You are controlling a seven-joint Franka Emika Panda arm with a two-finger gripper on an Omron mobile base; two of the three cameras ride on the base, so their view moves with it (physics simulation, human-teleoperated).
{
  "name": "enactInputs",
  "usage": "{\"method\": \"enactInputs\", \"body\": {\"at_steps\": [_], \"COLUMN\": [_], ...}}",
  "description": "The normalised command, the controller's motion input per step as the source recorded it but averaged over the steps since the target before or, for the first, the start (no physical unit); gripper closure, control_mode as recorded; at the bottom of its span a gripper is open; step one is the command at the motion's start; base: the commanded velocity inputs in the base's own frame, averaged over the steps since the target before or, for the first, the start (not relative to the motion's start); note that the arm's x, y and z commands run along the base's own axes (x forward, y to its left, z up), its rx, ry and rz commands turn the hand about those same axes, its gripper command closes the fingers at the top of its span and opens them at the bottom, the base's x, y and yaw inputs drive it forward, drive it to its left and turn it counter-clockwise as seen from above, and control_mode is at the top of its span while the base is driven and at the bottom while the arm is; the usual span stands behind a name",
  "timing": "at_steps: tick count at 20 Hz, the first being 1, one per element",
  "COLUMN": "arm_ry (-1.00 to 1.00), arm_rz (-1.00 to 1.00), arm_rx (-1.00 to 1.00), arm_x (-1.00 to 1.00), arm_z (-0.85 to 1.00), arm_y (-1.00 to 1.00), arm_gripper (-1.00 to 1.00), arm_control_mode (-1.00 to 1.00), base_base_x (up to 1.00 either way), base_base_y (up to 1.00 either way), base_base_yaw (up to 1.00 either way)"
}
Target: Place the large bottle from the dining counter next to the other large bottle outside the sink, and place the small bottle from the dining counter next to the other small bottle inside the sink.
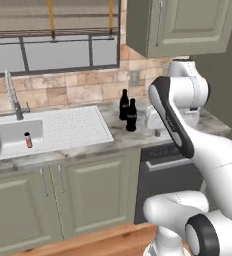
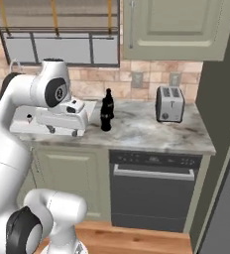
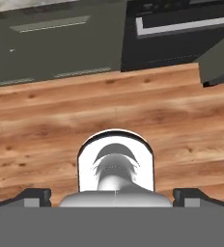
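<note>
On the worktop right of the sink (image 1: 3, 137), 2 tall black bottles (image 1: 131, 116) stand just beside each other, paired as the task asks. 1 small red-labelled bottle (image 1: 28, 140) stands inside the basin. The gripper (image 2: 62, 130), jaws fully apart, holds nothing.

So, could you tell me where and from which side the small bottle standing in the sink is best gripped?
Probably around its upper body, coming down from above: the small bottle stands upright in the recessed sink, whose walls would hinder a level approach, and the faucet rises behind it.
</note>
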Motion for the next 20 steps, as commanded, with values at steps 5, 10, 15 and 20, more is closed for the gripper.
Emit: {"method": "enactInputs", "body": {"at_steps": [5, 10, 15, 20], "arm_ry": [0.0, 0.0, 0.0, 0.0], "arm_rz": [0.0, 0.0, 0.0, 0.0], "arm_rx": [0.0, 0.0, 0.0, 0.0], "arm_x": [0.0, 0.0, 0.0, 0.0], "arm_z": [0.0, 0.0, 0.0, 0.0], "arm_y": [0.0, 0.0, 0.0, 0.0], "arm_gripper": [-1.0, -1.0, -1.0, -1.0], "arm_control_mode": [1.0, 1.0, 1.0, 1.0], "base_base_x": [0.0, 0.0, -0.03, 0.0], "base_base_y": [0.14, 0.32, 0.02, 0.01], "base_base_yaw": [0.56, 0.9, 1.0, 1.0]}}
